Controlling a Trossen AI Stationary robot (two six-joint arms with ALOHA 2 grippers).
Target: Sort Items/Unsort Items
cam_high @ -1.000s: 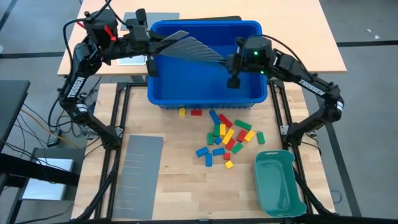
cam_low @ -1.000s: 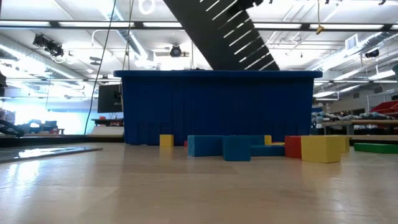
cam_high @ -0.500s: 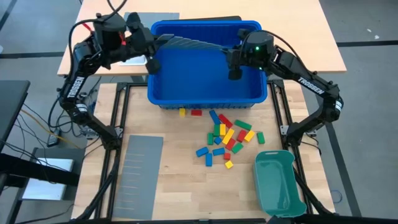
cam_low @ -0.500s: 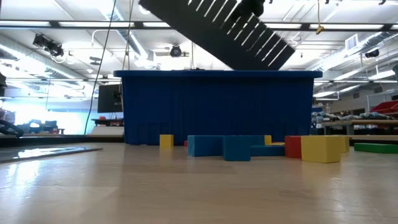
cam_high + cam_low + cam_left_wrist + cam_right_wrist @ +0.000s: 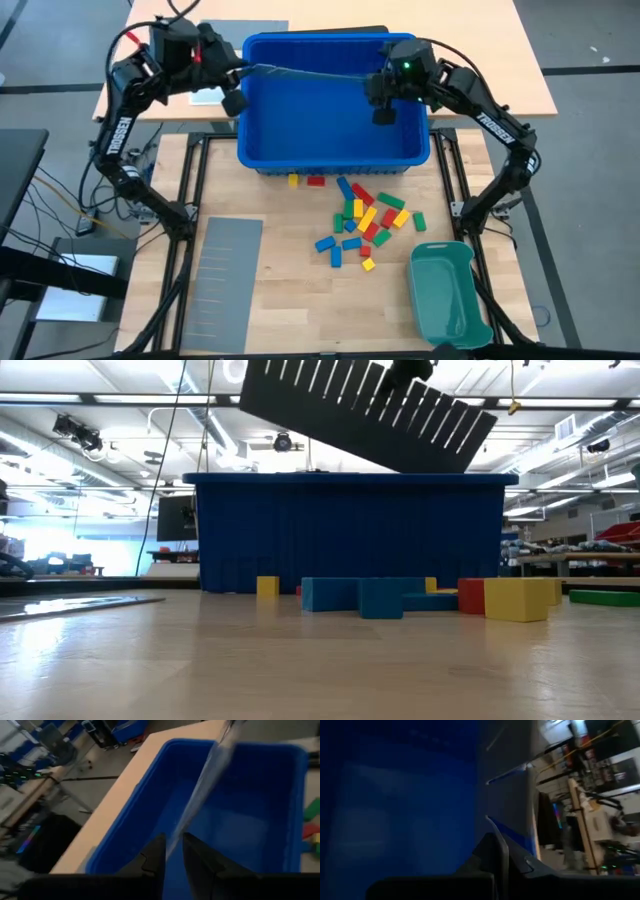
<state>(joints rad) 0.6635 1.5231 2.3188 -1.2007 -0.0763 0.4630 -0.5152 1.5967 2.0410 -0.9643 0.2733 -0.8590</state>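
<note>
**Blocks lie loose on the table while both arms hold a divider over the bin**

Blocks (image 5: 365,221) in red, yellow, green and blue sit scattered on the wooden table (image 5: 290,300) in the high view, just near of the blue bin (image 5: 330,150), with a yellow and a red one close against its near wall. A teal tray (image 5: 447,294) stands at the near right, and a flat grey slotted sheet (image 5: 222,276) lies at the near left. Above the bin, a second grey slotted divider (image 5: 300,73) spans from the left gripper (image 5: 234,85) at the bin's far left corner to the right gripper (image 5: 384,100) near its far right side.

From the low view, the blocks (image 5: 400,597) line up in front of the bin's near wall (image 5: 350,530). The divider (image 5: 365,410) hangs tilted above the rim, its right end lower.

In the left wrist view, the left gripper (image 5: 172,852) has its fingers a little apart with the divider's edge (image 5: 205,790) running between them; whether they press on it I cannot tell.

In the right wrist view, the right gripper (image 5: 502,852) has its fingers closed tight on the thin divider (image 5: 507,795), over the bin's interior (image 5: 395,795).
</note>
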